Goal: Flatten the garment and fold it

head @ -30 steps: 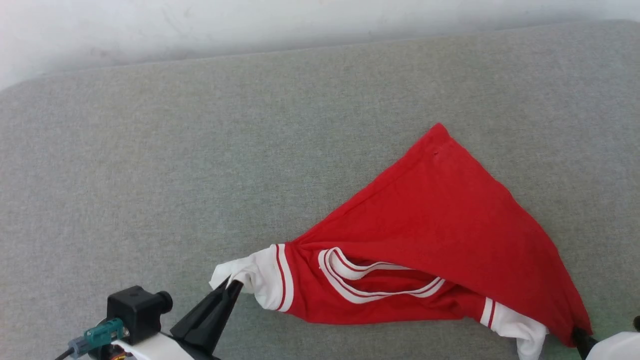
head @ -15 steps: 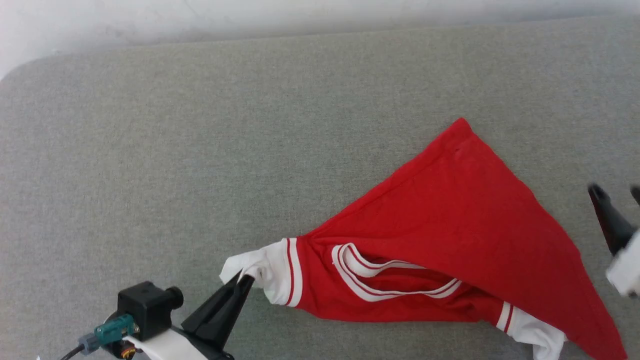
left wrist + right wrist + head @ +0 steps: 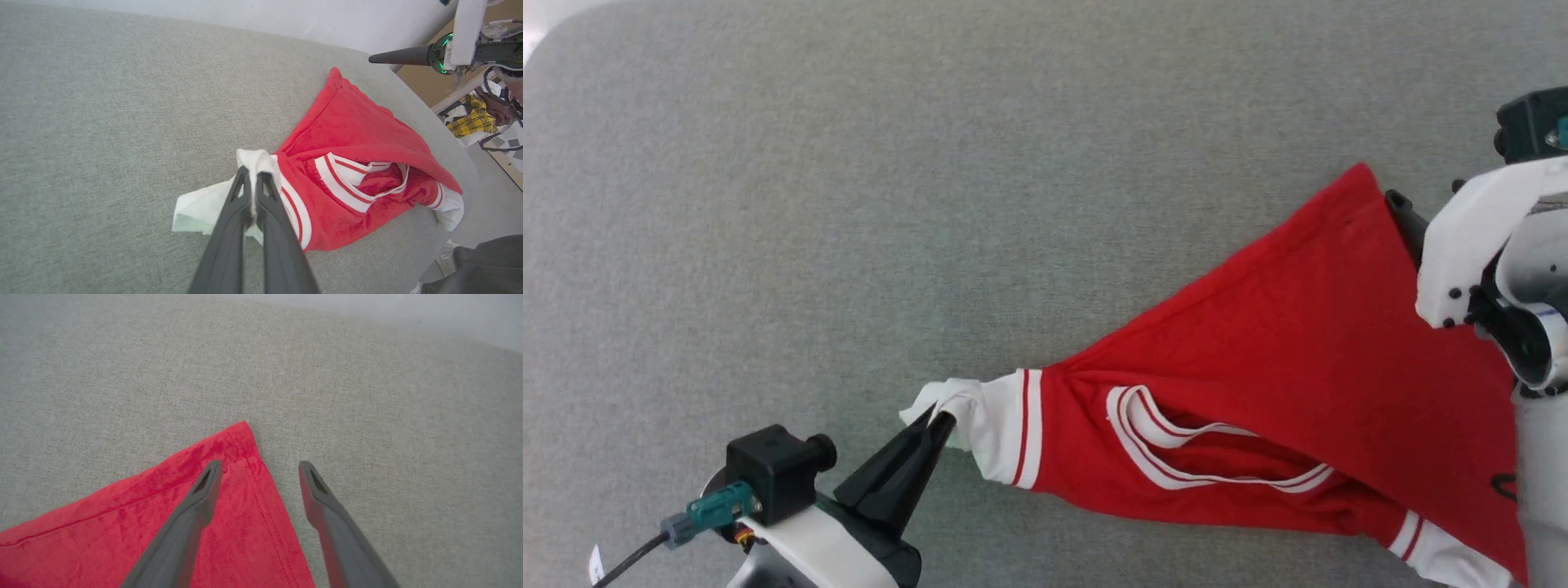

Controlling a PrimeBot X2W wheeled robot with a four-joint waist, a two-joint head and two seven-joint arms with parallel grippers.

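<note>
— Where's the garment?
— On the grey cushion [image 3: 849, 204]: the garment [image 3: 1258, 343] lies in a red wedge.
— Grippers?
— My right gripper [image 3: 260, 467] has dropped the near corner and now gapes over the far tip. My left gripper [image 3: 939, 420] still pinches the white sleeve [image 3: 988, 433].

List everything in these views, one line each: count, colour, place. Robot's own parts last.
garment: one, red with white sleeves and striped trim, bunched on the right part of the padded surface, not flat.
padded surface: one, grey fabric, under the garment.
wall: one, white, behind the surface.
checked cloth: one, yellow and dark, beyond the surface's edge in the left wrist view.
dark cloth: one, dark grey, bottom right corner of that view; cannot tell what it is.
left gripper: one, dark fingers, shut on the garment's white sleeve.
right gripper: one, dark fingers, open above the garment's red hem corner.
</note>
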